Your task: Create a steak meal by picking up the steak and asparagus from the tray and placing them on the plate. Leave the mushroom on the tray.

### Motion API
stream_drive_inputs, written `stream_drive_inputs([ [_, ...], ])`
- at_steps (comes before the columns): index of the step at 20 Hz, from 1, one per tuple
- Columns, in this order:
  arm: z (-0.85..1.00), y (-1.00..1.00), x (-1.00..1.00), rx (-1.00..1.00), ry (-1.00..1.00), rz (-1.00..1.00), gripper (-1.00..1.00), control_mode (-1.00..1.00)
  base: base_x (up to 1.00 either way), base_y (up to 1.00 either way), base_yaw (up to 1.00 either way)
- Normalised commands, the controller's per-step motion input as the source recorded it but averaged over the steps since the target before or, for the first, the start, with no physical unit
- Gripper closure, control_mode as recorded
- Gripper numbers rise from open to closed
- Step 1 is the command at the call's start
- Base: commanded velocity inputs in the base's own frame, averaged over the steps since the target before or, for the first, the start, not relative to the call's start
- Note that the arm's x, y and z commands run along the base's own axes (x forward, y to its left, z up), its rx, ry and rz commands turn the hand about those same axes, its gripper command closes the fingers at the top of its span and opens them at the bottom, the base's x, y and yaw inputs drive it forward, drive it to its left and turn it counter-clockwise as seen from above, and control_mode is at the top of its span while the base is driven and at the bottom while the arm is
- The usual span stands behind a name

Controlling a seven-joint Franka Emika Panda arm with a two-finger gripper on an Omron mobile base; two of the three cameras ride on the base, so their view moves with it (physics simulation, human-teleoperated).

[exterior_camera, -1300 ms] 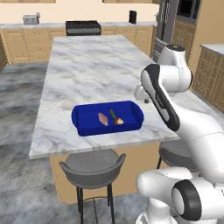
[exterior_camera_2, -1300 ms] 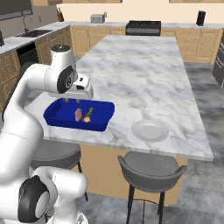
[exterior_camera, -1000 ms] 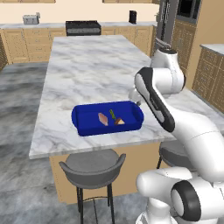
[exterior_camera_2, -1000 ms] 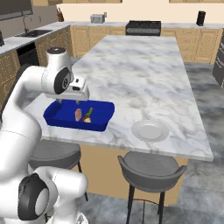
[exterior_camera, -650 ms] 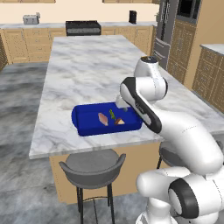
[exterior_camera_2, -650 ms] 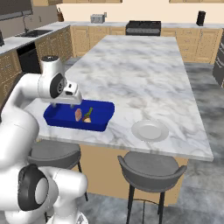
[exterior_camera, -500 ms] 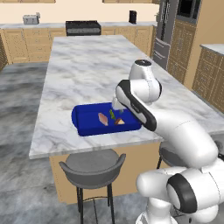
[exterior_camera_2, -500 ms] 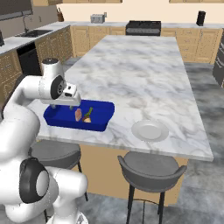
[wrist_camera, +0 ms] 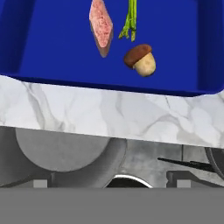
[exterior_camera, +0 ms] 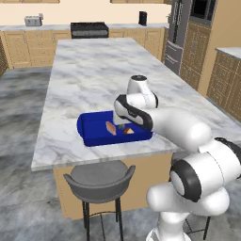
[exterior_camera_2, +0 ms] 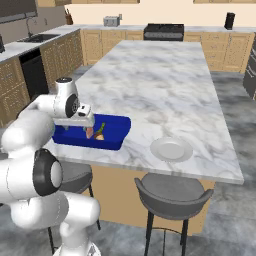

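The blue tray point(exterior_camera: 94, 132) point(exterior_camera_2: 118, 128) point(wrist_camera: 52, 43) lies near the island's front edge. In it the pinkish steak point(wrist_camera: 101, 24) point(exterior_camera: 111, 128) point(exterior_camera_2: 89, 132) lies beside the thin green asparagus point(wrist_camera: 130, 19) point(exterior_camera_2: 101, 128). The brown-capped mushroom point(wrist_camera: 141, 59) point(exterior_camera: 128, 131) point(exterior_camera_2: 99, 136) sits just in front of them. My gripper point(exterior_camera_2: 75, 128) point(wrist_camera: 112, 183) hangs open and empty above the tray's front rim, fingertips point(wrist_camera: 40, 183) wide apart, touching nothing. The pale round plate point(exterior_camera_2: 171, 149) rests on the marble to the tray's right, bare.
The marble counter edge point(wrist_camera: 109, 127) runs just in front of the tray. Grey stools point(exterior_camera: 100, 179) point(exterior_camera_2: 172, 197) point(wrist_camera: 65, 153) stand below it. A stove point(exterior_camera: 88, 29) and a toaster point(exterior_camera: 33, 20) sit on the far wall counter.
The arm has swung from the right of the tray to above its front rim and dropped lower. The jaws have spread wider. Food, tray and plate have not moved.
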Motion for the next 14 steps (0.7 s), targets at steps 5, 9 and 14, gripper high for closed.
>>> stream_drive_inputs([
  [5,-0.41,0.19,0.64,-0.02,0.07,0.0,-1.0,-1.0,0.0,0.0,0.0],
  [9,-0.32,0.16,0.62,0.0,0.04,0.0,-1.0,-1.0,0.0,0.0,0.0],
  [14,-0.38,0.07,0.65,0.0,0.03,0.0,-1.0,-1.0,0.0,0.0,0.0],
])
